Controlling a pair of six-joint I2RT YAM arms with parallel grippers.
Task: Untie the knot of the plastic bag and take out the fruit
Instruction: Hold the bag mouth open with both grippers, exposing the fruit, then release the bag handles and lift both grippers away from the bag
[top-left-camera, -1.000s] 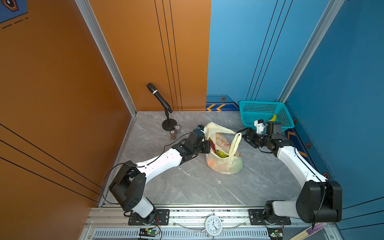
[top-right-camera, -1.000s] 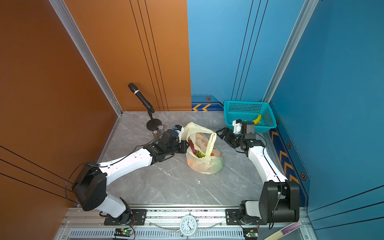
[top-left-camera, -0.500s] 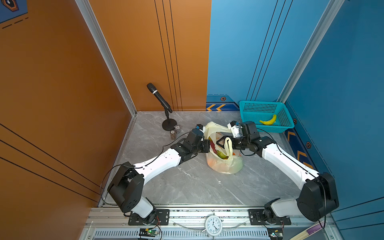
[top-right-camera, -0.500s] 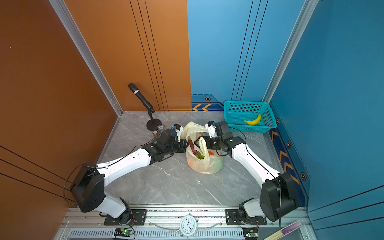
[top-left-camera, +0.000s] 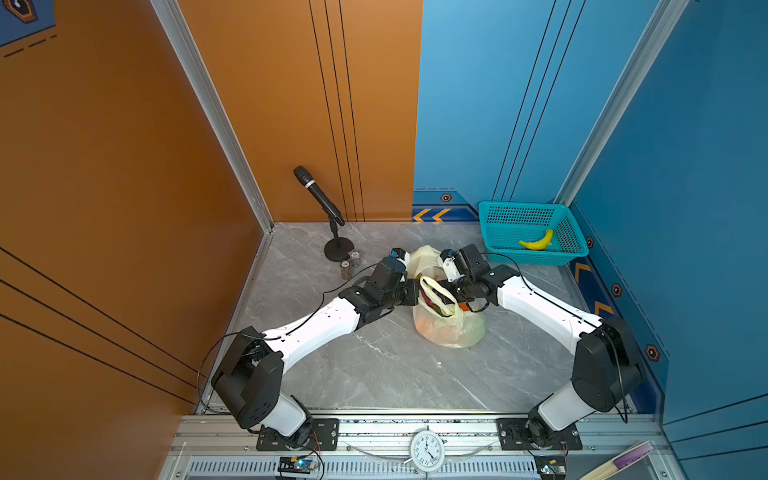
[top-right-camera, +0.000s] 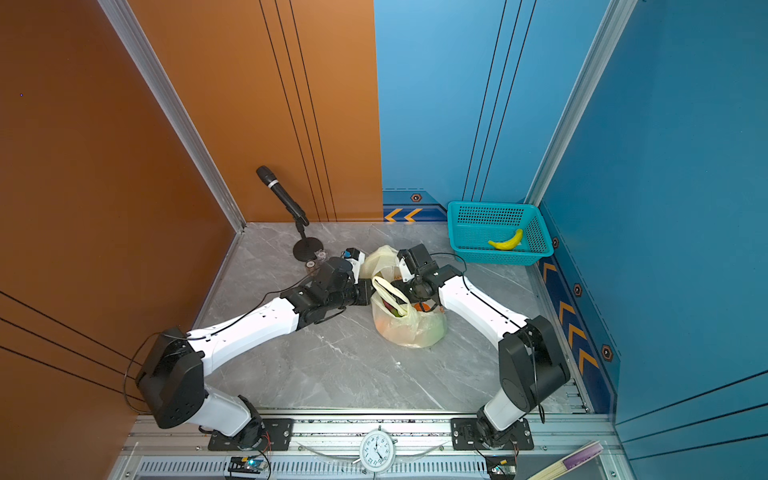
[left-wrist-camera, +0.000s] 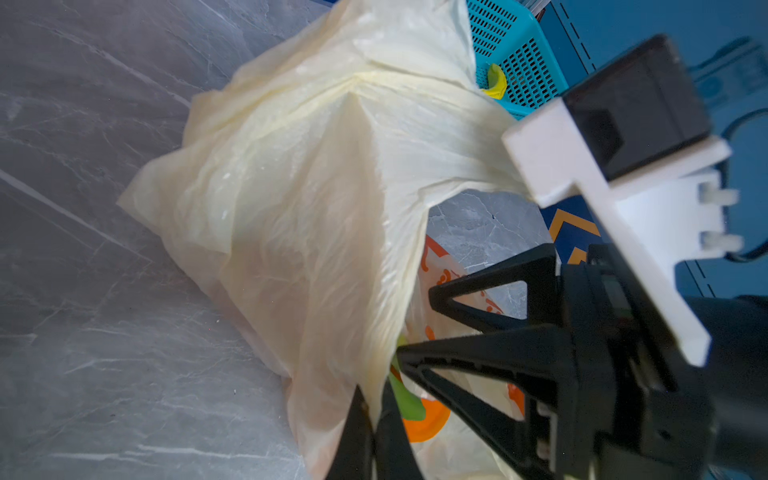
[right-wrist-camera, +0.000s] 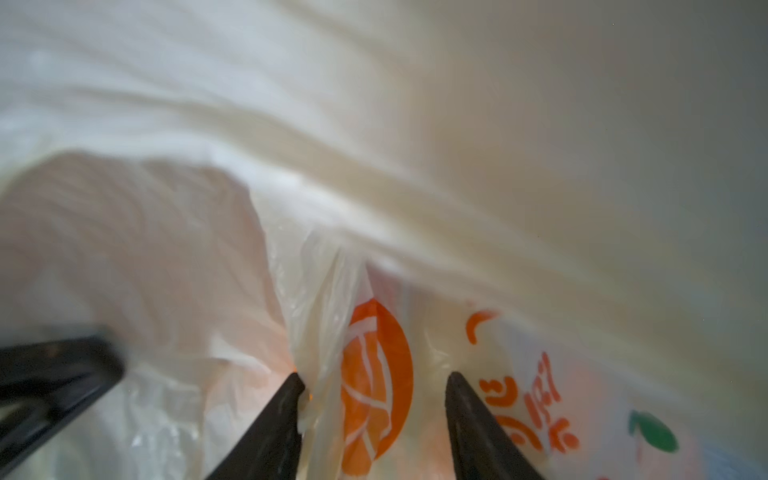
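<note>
- Yellow plastic bag (top-left-camera: 451, 332) lies on the grey table (top-left-camera: 374, 365) between the arms in both top views, with fruit (top-left-camera: 426, 326) inside.
- Left wrist view: the left gripper (left-wrist-camera: 372, 403) pinches the bag's edge tight.
- Right wrist view: the right gripper (right-wrist-camera: 374, 380) has its fingers apart around a bag fold.

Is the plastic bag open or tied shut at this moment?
Open. In a top view the plastic bag gapes wide at its mouth, and fruit shows inside through the gap.

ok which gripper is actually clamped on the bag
The left gripper: its fingers are shut on the plastic bag; the right gripper has fingers apart around a fold.
</note>
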